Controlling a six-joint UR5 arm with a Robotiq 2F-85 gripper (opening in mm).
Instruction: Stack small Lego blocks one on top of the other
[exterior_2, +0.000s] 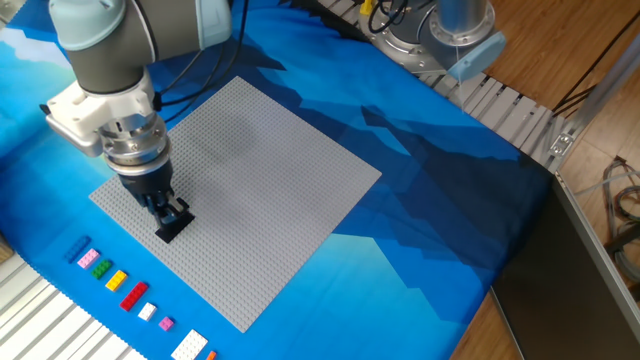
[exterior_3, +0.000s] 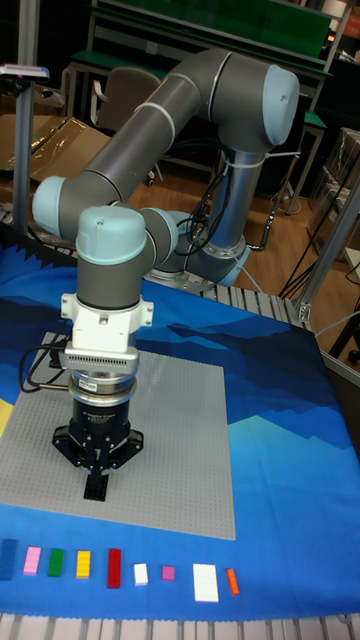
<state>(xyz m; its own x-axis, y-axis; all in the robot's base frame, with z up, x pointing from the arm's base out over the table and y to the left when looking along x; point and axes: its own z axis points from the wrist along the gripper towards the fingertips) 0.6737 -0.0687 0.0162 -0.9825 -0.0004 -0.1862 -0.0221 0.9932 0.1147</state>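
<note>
The flat black Lego block (exterior_2: 173, 229) lies on the large grey baseplate (exterior_2: 260, 170) near its front-left edge. My gripper (exterior_2: 166, 207) points straight down at the block's far end, and its fingers are drawn close together and touch it. In the tall fixed view the gripper (exterior_3: 97, 478) comes to a narrow point right on top of the black block (exterior_3: 96, 491). A small blue block (exterior_2: 78, 250) lies on the blue cloth at the left end of a row of loose bricks, apart from the gripper; the tall fixed view shows this blue block (exterior_3: 8, 558) too.
A row of coloured bricks (exterior_2: 125, 290) lies on the cloth in front of the baseplate: pink, green, yellow, red, white and orange. My own arm's base (exterior_2: 455, 30) and a ribbed metal rail (exterior_2: 510, 110) stand at the back right. The table's right edge drops off beside a dark panel (exterior_2: 590, 290).
</note>
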